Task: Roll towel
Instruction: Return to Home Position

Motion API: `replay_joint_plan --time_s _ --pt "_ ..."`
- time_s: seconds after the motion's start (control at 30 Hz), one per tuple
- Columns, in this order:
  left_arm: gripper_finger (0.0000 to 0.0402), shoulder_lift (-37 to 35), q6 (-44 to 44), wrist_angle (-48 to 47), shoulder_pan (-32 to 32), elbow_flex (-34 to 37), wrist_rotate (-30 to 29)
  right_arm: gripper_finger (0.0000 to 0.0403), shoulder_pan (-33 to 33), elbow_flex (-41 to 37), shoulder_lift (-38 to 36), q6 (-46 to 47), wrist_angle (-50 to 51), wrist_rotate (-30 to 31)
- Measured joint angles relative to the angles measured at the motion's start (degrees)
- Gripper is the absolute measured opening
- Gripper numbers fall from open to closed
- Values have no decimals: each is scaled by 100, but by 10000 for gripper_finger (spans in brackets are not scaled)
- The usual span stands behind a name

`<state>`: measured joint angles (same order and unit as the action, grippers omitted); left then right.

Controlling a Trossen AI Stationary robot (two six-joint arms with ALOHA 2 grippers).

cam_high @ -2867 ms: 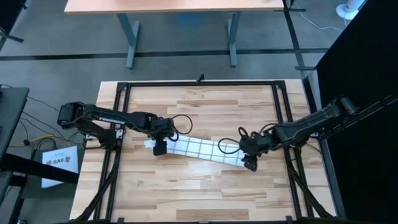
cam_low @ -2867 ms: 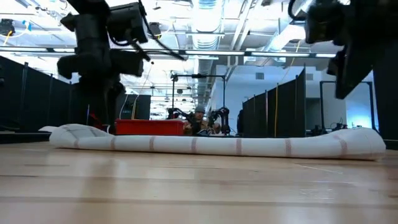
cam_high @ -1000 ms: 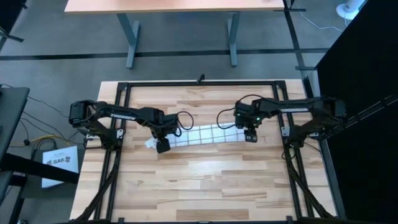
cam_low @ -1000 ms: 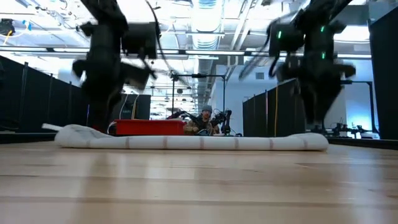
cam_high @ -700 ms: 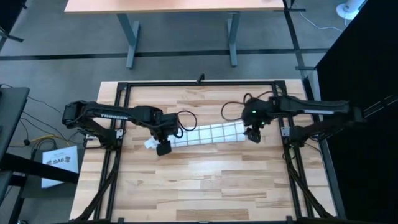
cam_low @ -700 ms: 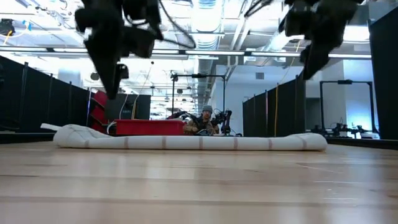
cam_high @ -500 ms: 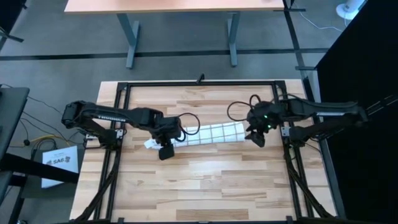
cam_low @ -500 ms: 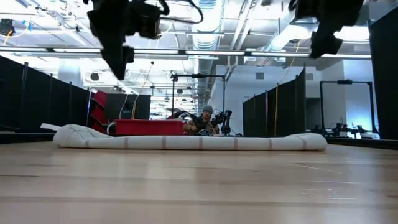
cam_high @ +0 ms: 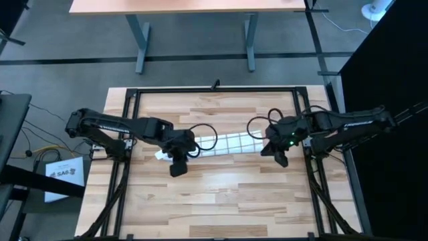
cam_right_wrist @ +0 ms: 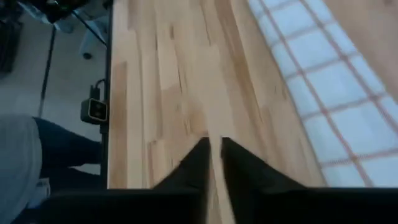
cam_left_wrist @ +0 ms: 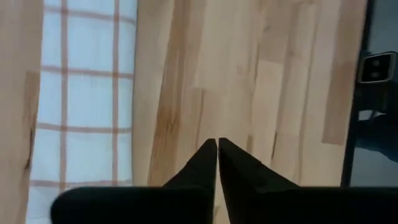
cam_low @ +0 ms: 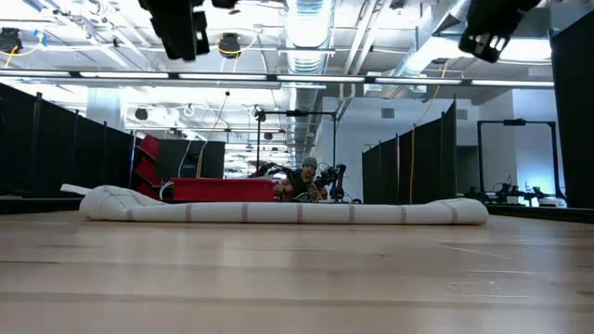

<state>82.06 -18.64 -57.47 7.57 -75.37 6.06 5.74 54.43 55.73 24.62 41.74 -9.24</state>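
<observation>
Presently, on inspection, the towel (cam_high: 231,142) lay on the wooden table (cam_high: 214,201) as one long narrow band, running across the middle of the table with its left end slightly nearer the front edge than its right. From the low view the towel (cam_low: 288,211) sat low and even along its whole length, with a small tag of cloth jutting from the left end. I could not determine whether the band was tightly rolled or only folded over on itself.

My left gripper (cam_high: 176,167) hung just beside the left end of the band, on the front side, touching nothing. Its fingers (cam_left_wrist: 205,163) were closed tip to tip and held nothing; the checked cloth (cam_left_wrist: 87,99) showed off to one side of them. My right gripper (cam_high: 281,159) hung just off the right end, likewise empty, its fingers (cam_right_wrist: 198,158) drawn together with only a sliver of table showing between them.

In the low view both the left gripper (cam_low: 186,28) and the right gripper (cam_low: 487,37) stood high above the cloth. I judged this deliberate: closed, empty and raised, neither could snag or drag the band. Each end had its own arm close by because the ends are where such a band is handled. I assessed work on the cloth as finished, with parking the arms the only step outstanding.
</observation>
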Motion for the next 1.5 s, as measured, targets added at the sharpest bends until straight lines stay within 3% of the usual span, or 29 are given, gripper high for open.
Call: replay_joint_plan --time_s 0.2,0.5,0.7,0.77,0.87,1.0,1.17,1.33,1.5 --pt "0 -1134 234 645 51 195 -87 1 -324 0 -581 -288 -676 39" --pt "0 -3483 9 1729 139 1381 -927 0 -829 -160 -2048 -459 -898 558" --pt "0 -4627 -609 1342 140 1982 -1207 1 -995 -221 -2979 -539 -574 686" --pt "0 -4843 -807 1477 150 2143 -1235 1 -1003 -223 -3221 -343 -530 682" --pt "0 -5061 -4 2154 266 2685 -889 1 -976 -223 -3525 -199 -474 677" --pt "0 -5348 458 3776 334 3669 -678 1 -905 -223 -3877 -547 -408 658" --pt "0 -5690 314 5379 340 4736 -157 1 -916 -376 -4237 -792 -703 680" --pt "0 -5984 44 6442 348 5519 -74 1 -917 -1495 -4811 -985 -1986 674" --pt "0 -6078 -15 6886 346 5827 -73 1 -914 -2764 -5260 -1012 -3281 610"
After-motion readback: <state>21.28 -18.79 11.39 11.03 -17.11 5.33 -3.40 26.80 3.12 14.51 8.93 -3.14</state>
